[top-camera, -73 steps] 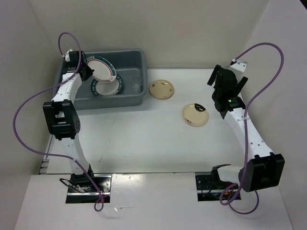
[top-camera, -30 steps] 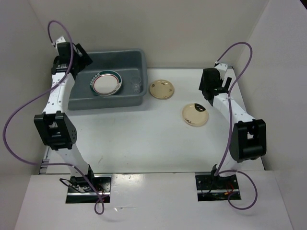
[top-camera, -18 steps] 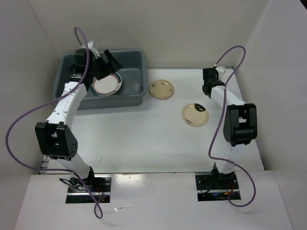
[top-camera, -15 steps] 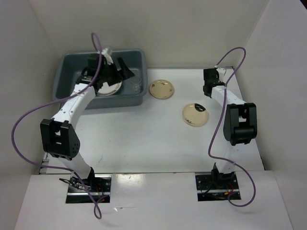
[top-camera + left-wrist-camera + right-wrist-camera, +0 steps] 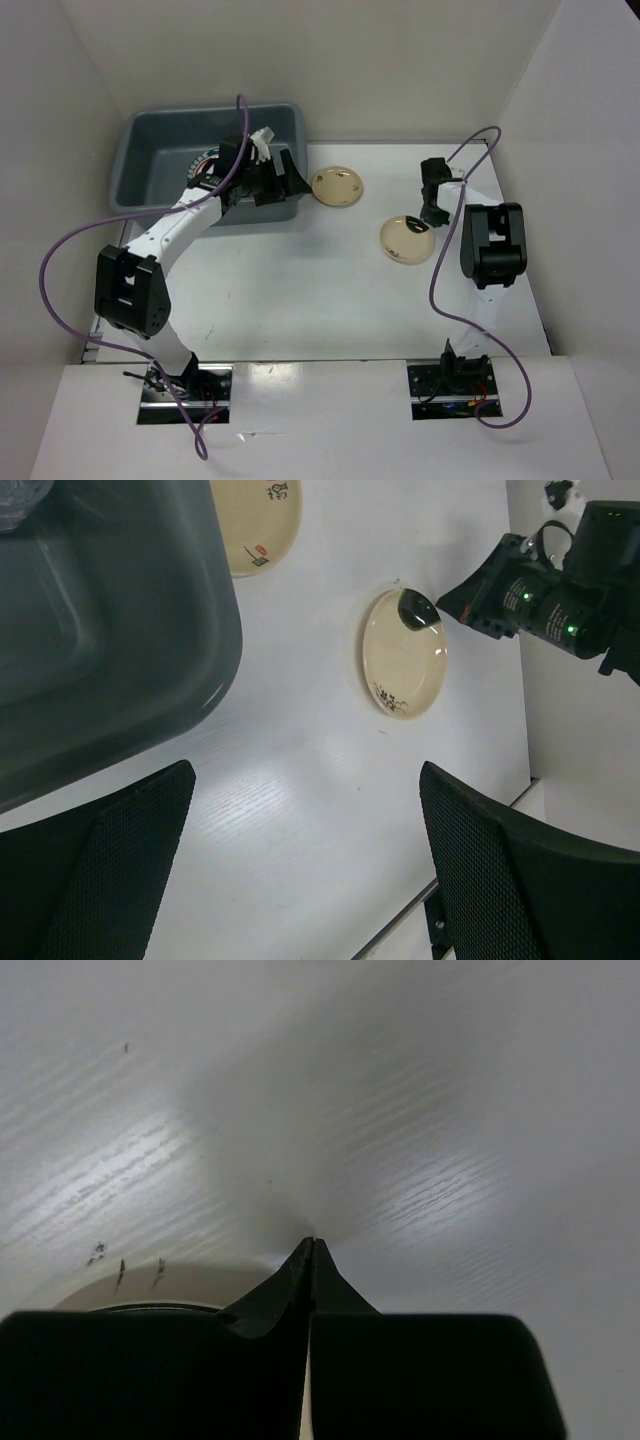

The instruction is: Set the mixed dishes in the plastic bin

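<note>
On the white table (image 5: pixel 300 290), nearest item first: round cream-beige plate with a dark mark (image 5: pixel 408 241) lies flat, right of centre, not yet binned. Right gripper (image 5: pixel 311 1250) is down at that plate's far-right rim. Its jaws are pressed together with nothing visible between them. Can't tell if the tips touch the rim.

Further back, second round cream-beige plate (image 5: pixel 337 186) lies flat just beside the right end of the large grey rectangular plastic bin (image 5: pixel 215 110). Left gripper (image 5: pixel 305 772) hangs above the bin's near-right corner, jaws wide, carrying nothing. Inside the bin, a white plate with a red/teal patterned rim (image 5: pixel 198 168) shows partly behind the left arm. Rest of the contents are hidden.

My read: step in hand is picking a cream plate, two to go. Shut jaws can't take a flat plate, but the right can stay shut and push it across the table towards the left gripper. Left looks better placed for the plate by the bin.
</note>
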`<action>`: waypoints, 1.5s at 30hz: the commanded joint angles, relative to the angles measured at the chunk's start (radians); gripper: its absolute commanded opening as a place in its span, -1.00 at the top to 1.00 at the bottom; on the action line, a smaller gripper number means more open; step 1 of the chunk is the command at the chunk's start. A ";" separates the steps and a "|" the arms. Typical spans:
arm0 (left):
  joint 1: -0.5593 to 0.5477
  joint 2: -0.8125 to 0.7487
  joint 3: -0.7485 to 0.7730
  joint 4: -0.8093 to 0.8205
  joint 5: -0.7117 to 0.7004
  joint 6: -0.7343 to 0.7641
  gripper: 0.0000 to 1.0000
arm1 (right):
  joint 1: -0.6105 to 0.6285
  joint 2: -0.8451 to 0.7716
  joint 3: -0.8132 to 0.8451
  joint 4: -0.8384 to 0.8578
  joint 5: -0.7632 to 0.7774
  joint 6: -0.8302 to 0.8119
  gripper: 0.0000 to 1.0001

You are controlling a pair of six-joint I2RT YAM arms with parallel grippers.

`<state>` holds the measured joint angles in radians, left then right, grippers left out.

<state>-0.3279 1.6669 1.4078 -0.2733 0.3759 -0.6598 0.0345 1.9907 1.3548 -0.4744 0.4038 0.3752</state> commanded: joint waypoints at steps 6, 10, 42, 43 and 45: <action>0.003 -0.078 -0.052 0.045 0.003 -0.023 -1.00 | -0.004 0.039 0.015 -0.040 -0.134 0.028 0.98; 0.003 -0.087 -0.061 0.054 -0.006 -0.023 -1.00 | -0.004 0.019 0.006 -0.062 -0.230 0.028 0.98; -0.171 -0.196 -0.437 -0.089 -0.327 0.017 -0.61 | 0.266 -0.073 0.234 -0.256 -0.522 0.014 0.25; -0.171 -0.196 -0.461 -0.075 -0.287 0.005 -0.51 | 0.251 -0.082 0.248 -0.256 -0.531 0.014 0.19; -0.171 -0.196 -0.527 -0.020 -0.238 -0.015 -0.45 | 0.240 -0.093 0.260 -0.244 -0.531 0.014 0.03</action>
<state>-0.5003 1.4891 0.9432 -0.3531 0.1112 -0.6327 0.2981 1.9244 1.5726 -0.7177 -0.1349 0.3996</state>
